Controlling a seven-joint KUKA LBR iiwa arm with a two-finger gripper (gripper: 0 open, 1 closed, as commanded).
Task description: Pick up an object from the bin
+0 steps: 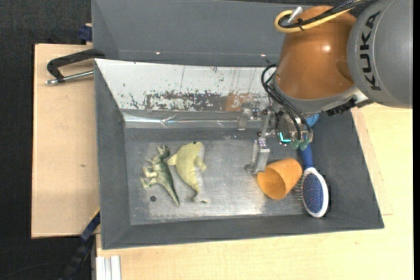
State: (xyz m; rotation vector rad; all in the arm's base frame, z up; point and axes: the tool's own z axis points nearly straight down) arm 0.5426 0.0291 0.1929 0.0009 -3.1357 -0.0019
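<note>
Gripper, open-or-closed state can't be told, sits low over the bin floor just left of the tipped orange cup at right-centre, so a close could clip the cup and roll it into the blue brush.

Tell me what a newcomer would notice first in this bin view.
The orange cup lying on its side at the lower right of the bin floor stands out most, with the claw just to its left. A blue-and-white brush lies at the cup's right, and a pale yellow toy sea animal and a green toy dinosaur lie side by side at the left.
</note>
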